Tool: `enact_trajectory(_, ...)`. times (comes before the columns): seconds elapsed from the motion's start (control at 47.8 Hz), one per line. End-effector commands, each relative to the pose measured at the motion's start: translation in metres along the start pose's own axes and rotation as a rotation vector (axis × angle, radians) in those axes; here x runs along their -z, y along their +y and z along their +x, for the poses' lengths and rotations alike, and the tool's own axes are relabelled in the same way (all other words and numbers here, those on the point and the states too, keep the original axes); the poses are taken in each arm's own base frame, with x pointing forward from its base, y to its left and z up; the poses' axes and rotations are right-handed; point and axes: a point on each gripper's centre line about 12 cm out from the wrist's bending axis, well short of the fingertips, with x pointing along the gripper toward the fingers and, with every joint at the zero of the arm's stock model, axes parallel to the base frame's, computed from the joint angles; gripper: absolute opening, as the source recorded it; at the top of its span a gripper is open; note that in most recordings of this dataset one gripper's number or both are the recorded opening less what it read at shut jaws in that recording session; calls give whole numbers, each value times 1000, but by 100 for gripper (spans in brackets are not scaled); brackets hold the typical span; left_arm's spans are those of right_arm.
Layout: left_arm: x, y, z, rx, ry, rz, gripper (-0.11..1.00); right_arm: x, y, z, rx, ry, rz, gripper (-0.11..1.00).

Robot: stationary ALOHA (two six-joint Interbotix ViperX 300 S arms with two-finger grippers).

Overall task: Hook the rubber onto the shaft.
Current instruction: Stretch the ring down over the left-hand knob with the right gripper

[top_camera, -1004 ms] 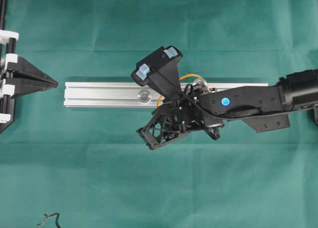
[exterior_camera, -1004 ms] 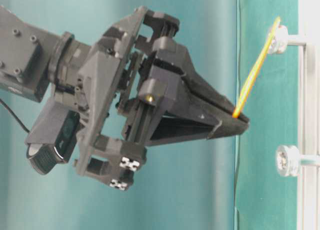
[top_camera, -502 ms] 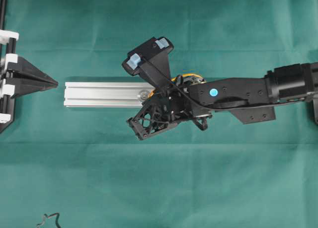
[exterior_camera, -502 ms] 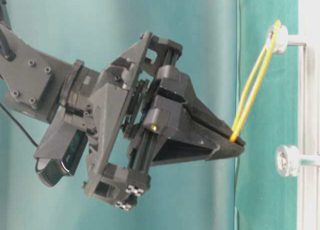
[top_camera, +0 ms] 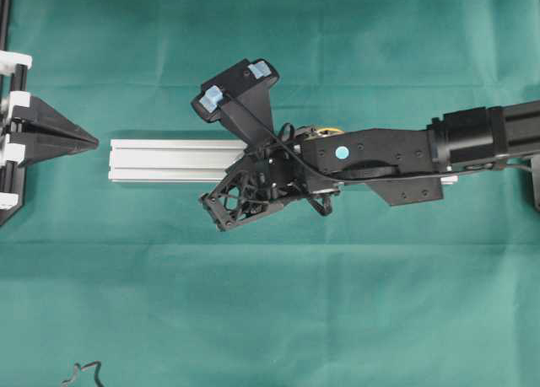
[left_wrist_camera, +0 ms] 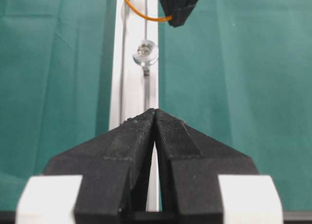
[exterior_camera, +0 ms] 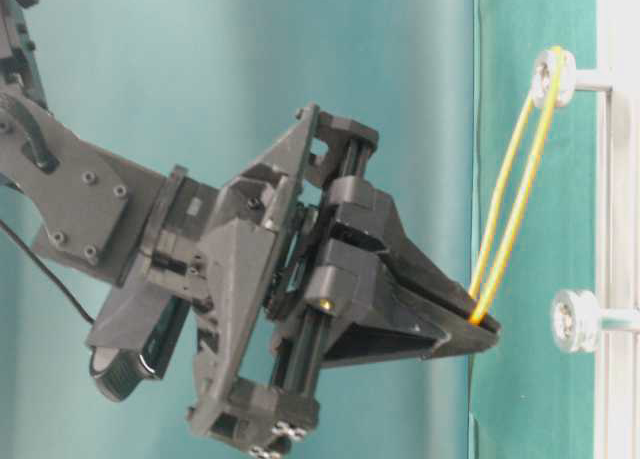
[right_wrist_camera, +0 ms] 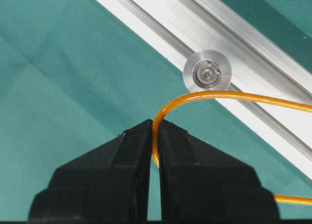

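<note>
The rubber [exterior_camera: 512,194], a thin orange band, is looped over the upper shaft [exterior_camera: 553,75] and runs in a slack curve down to my right gripper [exterior_camera: 486,326]. That gripper is shut on it, level with the lower shaft [exterior_camera: 573,321] and a little to its left. In the right wrist view the rubber [right_wrist_camera: 219,94] curves out of the right gripper [right_wrist_camera: 155,125] and passes just under the round shaft head [right_wrist_camera: 207,72] on the silver rail [right_wrist_camera: 161,24]. My left gripper [left_wrist_camera: 155,112] is shut and empty at the rail's left end [top_camera: 118,159], apart from it.
The right arm [top_camera: 396,151] lies along the rail's right half, hiding it from above. A black cord scrap [top_camera: 80,372] lies at the front left. A black frame [top_camera: 5,109] runs along the left edge. Green cloth [top_camera: 278,303] covers the table.
My right gripper has moved left along the rail, holding the rubber. The band now reaches farther from the first shaft, and the tip now stands beside the second shaft. The left gripper has not moved.
</note>
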Motion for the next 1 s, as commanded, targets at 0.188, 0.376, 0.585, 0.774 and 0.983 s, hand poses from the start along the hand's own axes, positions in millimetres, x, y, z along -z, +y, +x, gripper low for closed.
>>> enact_trajectory(0.188,-12,0,-3,1,-29,4,0,-7,14,-14,-56,-25,-2,6)
enact_trajectory(0.376,-12,0,-3,1,-31,4,0,-7,13,-12,-52,-26,-1,6)
enact_trajectory(0.585,-12,0,-3,1,-29,4,0,-12,11,-8,-48,-34,3,6)
enact_trajectory(0.774,-12,0,-3,1,-29,4,0,-15,11,-2,-59,-39,7,6)
enact_trajectory(0.983,-12,0,-3,0,-29,3,0,-15,10,7,-60,-40,9,6)
